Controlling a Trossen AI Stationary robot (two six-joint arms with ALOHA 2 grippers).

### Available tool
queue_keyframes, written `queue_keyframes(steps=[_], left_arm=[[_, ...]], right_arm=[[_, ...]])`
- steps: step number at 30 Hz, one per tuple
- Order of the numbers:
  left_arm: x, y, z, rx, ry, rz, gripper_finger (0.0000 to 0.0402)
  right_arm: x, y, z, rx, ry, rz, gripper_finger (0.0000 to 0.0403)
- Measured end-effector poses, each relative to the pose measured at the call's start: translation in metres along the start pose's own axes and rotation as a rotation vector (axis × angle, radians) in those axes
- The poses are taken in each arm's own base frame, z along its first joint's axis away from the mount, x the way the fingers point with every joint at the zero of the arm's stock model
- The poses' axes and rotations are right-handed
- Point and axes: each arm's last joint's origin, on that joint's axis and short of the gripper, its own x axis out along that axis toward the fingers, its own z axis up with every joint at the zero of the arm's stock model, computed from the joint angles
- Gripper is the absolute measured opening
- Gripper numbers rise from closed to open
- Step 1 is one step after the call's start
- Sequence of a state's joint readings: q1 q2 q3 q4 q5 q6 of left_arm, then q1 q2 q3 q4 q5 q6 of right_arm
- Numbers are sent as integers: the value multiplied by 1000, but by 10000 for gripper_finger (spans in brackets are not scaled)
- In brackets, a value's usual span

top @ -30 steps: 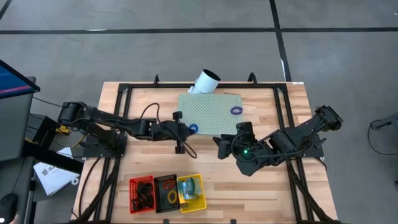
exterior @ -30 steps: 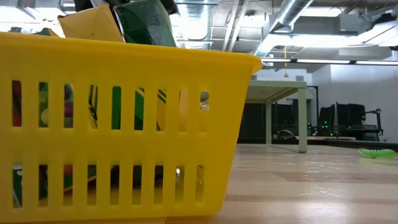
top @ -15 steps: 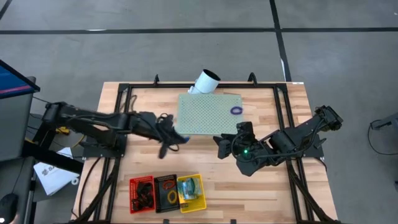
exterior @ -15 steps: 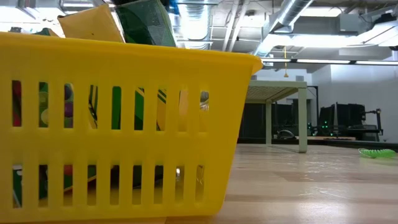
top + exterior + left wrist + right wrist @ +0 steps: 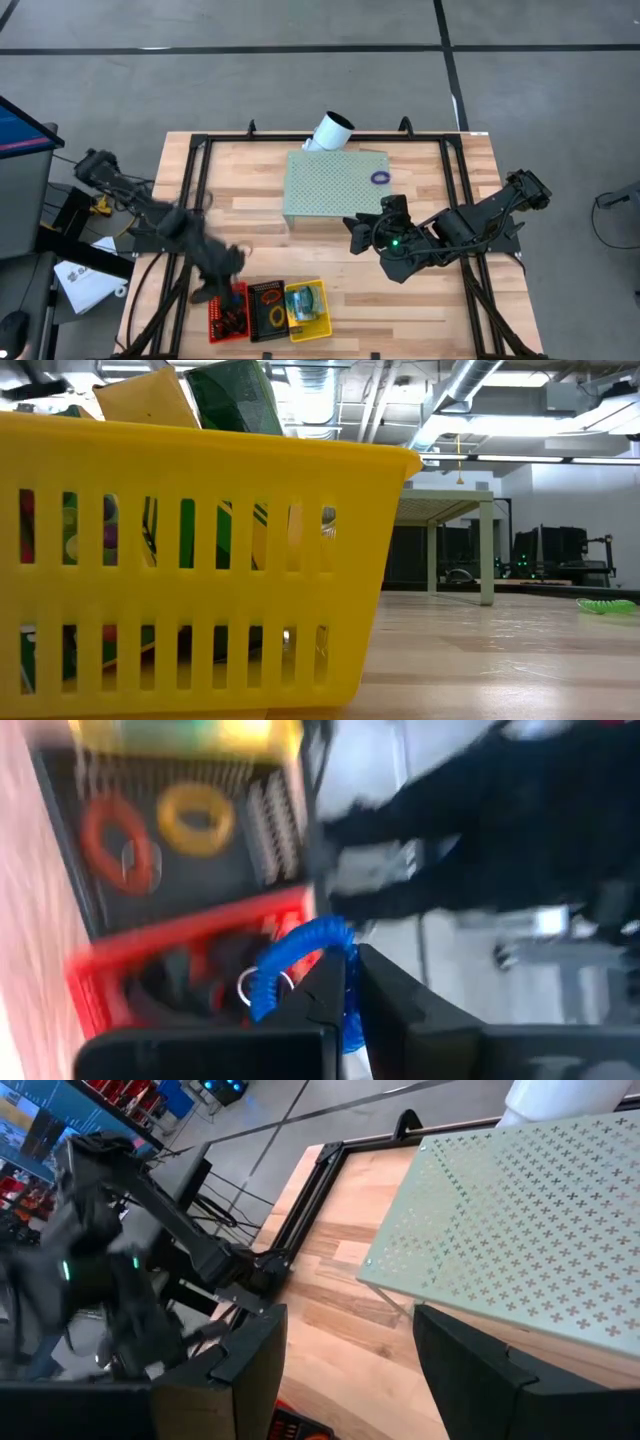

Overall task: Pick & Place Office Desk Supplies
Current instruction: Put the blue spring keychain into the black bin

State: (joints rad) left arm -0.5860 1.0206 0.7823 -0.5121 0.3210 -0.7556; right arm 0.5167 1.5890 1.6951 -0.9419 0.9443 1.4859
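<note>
Pinching a blue coiled loop [image 5: 300,965] in closed jaws, the left gripper [image 5: 205,292] has swung from the pale green perforated stand [image 5: 335,183] to the red basket's [image 5: 228,322] outer edge. A purple loop [image 5: 380,178] lies on the stand. The right gripper [image 5: 368,236], jaws open, waits beside the stand over bare wood.

The table [image 5: 440,320] is pale wood in jointed strips, with a soft sheen in the low view. The yellow basket [image 5: 200,560] is smooth, glossy moulded plastic with slotted walls; the red basket [image 5: 228,312] and black basket [image 5: 267,310] look like the same plastic. The pale green perforated stand [image 5: 335,185] is matt. The blue loop [image 5: 295,965] is coiled, shiny plastic. The frame rails [image 5: 455,180] are matt black metal.
</note>
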Motion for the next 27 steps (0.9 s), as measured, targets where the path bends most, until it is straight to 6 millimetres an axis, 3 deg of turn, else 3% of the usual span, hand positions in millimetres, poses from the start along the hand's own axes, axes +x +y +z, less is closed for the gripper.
queue_keyframes(steps=[3, 6, 11, 17, 22, 27], left_arm=[[24, 1, -22, -8, 55, 53, 11], [43, 0, -30, 1, 3, 15, 7], [60, -9, -15, 35, -192, -112, 5], [86, 14, -1, 43, -192, -26, 8], [93, 30, 9, 12, -207, 24, 54], [79, 34, 17, -3, -253, 34, 129]], right_arm=[[0, 0, 0, 9, -3, 1, 214], [0, 1, 0, 17, -4, 6, 214], [0, 2, 0, 27, -4, 14, 214], [0, 3, 0, 39, -4, 23, 214], [-2, 4, -1, 38, 2, 29, 214], [-6, 4, -4, 31, 14, 39, 214]])
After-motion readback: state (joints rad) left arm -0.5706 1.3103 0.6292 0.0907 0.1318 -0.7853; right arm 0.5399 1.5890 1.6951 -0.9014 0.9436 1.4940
